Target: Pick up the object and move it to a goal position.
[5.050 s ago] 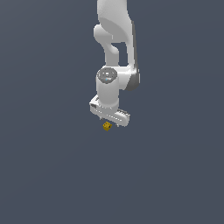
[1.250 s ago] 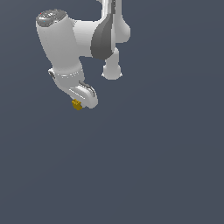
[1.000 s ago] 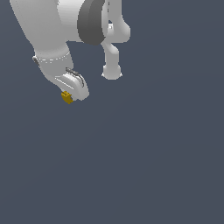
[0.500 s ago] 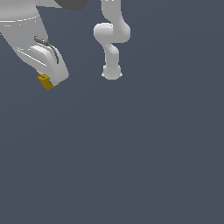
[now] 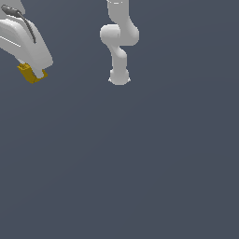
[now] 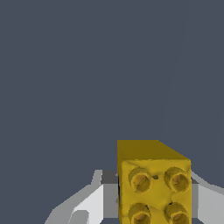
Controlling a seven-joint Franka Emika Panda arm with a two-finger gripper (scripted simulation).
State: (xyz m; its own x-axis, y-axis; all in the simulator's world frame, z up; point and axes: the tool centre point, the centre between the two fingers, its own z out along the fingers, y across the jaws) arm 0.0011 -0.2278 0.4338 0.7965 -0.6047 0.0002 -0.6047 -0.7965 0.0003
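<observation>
The object is a small mustard-yellow block with round studs on one face, held at the tip of my white gripper near the top of the exterior view's left. In the wrist view the object fills the space between my two white fingers, which press on its sides. The gripper is shut on it and the block hangs well above the grey floor. The goal position carries no visible mark.
The arm's white base and lower links stand at the top middle of the exterior view. A plain dark grey floor fills everything else.
The gripper has carried the object up and toward the exterior view's left, closer to the camera. It stays shut on the block.
</observation>
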